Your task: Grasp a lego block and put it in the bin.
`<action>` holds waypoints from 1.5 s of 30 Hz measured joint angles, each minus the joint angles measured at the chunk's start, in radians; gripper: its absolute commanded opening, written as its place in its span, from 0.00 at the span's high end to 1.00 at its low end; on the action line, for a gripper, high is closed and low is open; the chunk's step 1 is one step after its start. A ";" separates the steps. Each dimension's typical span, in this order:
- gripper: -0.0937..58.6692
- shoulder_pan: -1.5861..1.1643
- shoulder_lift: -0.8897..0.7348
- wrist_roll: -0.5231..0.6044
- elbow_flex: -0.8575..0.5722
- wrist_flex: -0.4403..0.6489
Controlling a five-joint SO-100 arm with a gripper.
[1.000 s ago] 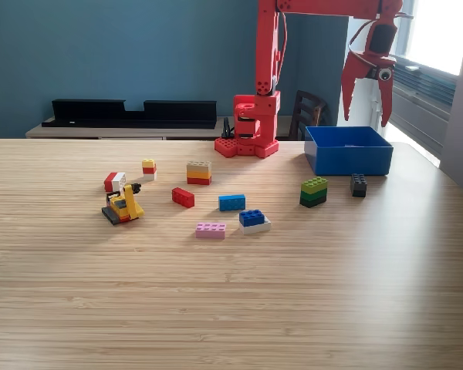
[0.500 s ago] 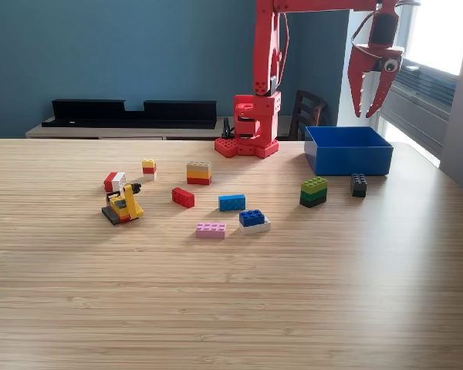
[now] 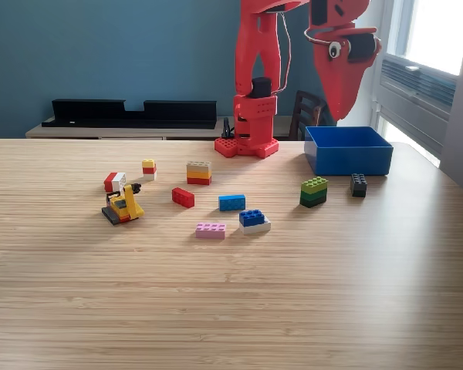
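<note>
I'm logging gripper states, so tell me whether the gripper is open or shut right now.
Cannot tell. The gripper hangs high above the table, behind the bin's near-left corner, seen side-on as one red wedge; no gap shows.

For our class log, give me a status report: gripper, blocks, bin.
Gripper high above table, carrying nothing, jaws look closed. Bin at back, contents unseen. Blocks loose on table; green-black stack and black block nearest bin. Nothing in the way.

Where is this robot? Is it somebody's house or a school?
Hard to say for sure. It looks like a room at home or a small office: a wooden table with toy bricks, a blue wall, a bright window and a chair behind the table.
</note>
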 measured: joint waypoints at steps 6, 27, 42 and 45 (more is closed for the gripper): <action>1.00 0.121 0.000 0.006 0.003 -0.029; 1.00 0.298 0.000 -0.005 0.164 -0.258; 1.00 0.261 -0.002 -0.018 0.225 -0.279; 1.00 0.196 -0.002 -0.031 0.241 -0.279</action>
